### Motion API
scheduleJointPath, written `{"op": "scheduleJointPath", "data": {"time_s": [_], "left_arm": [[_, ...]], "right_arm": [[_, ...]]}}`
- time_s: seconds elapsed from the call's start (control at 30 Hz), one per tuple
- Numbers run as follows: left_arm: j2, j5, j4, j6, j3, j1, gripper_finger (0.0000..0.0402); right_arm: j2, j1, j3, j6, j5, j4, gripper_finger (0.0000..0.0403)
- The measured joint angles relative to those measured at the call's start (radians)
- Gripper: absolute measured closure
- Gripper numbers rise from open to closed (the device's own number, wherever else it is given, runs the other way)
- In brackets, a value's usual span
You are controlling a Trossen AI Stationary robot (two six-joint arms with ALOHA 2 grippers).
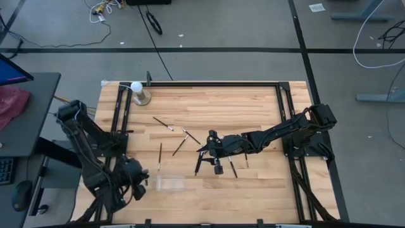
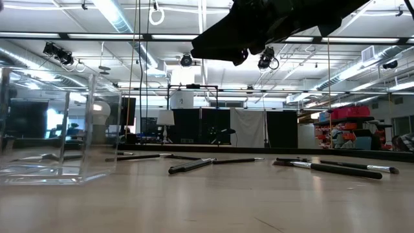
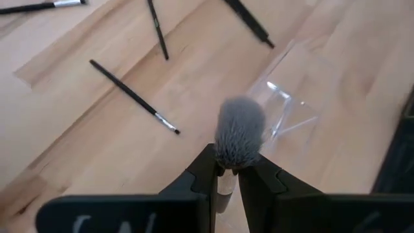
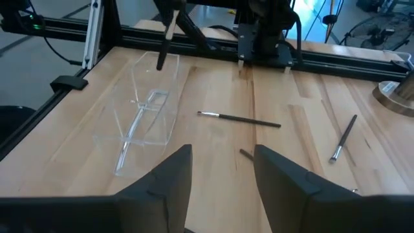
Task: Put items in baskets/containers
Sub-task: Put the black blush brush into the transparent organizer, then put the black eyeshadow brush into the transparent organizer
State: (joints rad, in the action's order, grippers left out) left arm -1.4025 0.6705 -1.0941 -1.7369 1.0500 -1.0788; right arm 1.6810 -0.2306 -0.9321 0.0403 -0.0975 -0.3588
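A: Two arms at work. Left pincer (image 3: 228, 173) is clamped on a thin makeup brush with a fluffy grey bristle head (image 3: 239, 131), bristles pointing away from the wrist.

B: Why held that way?

A: My guess: gripped just behind the head so the handle hangs below and can go end-first into the small clear plastic organizer (image 4: 146, 123). In the right wrist view that brush (image 4: 166, 35) hangs near upright above the organizer's far end, apart from it.

B: And the organizer itself?

A: Low, rectangular, near see-through, on the pale wooden tabletop (image 1: 253, 107) at the left arm's side, front edge. No brush seems to lie inside yet; hard to be sure through the plastic.

B: Right arm?

A: Right pincer (image 4: 220, 175) has its fingers apart, nothing between them, hovering above the middle of the tabletop. Several loose dark-handled brushes (image 1: 181, 144) lie scattered there.

B: Nearest one to it?

A: A short dark brush (image 4: 246, 154) lies just ahead of the open fingers, below them, not touching. A longer brush with a silvery ferrule (image 4: 239, 119) lies farther on, between pincer and organizer.

B: Anything else?

A: White ball on a metal stand (image 1: 138, 92) at the far left corner, well apart.
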Motion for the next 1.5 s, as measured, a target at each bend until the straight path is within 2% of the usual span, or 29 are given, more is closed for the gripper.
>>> {"op": "scheduleJointPath", "data": {"time_s": [0.47, 0.77, 0.9, 1.1, 1.37, 1.5], "left_arm": [[-0.021, -0.130, 0.125, 0.201, -0.018, 0.099, 0.0342], [-0.023, -0.204, 0.212, 0.257, -0.075, 0.146, 0.0334], [-0.024, -0.215, 0.216, 0.258, -0.078, 0.159, 0.0314], [-0.024, -0.228, 0.215, 0.297, -0.078, 0.172, 0.0262], [0.015, -0.329, 0.206, 0.421, -0.004, 0.216, 0.0216], [0.059, -0.272, 0.206, 0.561, 0.070, 0.236, 0.0214]], "right_arm": [[0.000, 0.000, 0.000, -0.005, 0.000, 0.001, 0.0236], [0.000, 0.000, 0.000, -0.005, 0.000, 0.003, 0.0236], [0.000, 0.000, 0.000, -0.005, 0.001, 0.009, 0.0236], [0.000, 0.000, 0.000, -0.005, 0.002, 0.020, 0.0236], [-0.004, 0.000, 0.000, -0.030, 0.001, 0.082, 0.0236], [-0.022, 0.000, -0.001, -0.076, 0.000, 0.166, 0.0236]]}}
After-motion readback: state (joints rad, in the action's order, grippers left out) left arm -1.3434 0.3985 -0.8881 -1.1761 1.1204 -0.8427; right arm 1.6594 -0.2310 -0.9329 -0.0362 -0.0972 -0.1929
